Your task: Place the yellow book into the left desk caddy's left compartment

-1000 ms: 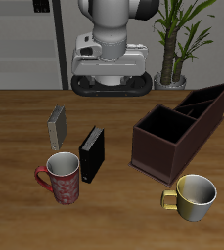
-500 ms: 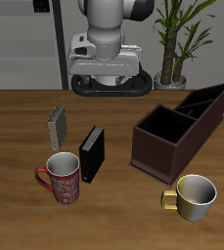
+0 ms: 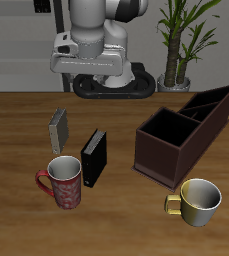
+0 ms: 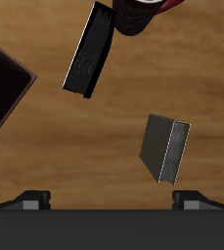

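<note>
Tool high above the surface, wide open and empty

The yellow book stands upright on the wooden surface, near the black book, well apart from the left desk caddy.

Simulated office: wooden desk, desk caddy, mugs, potted plant.
</note>
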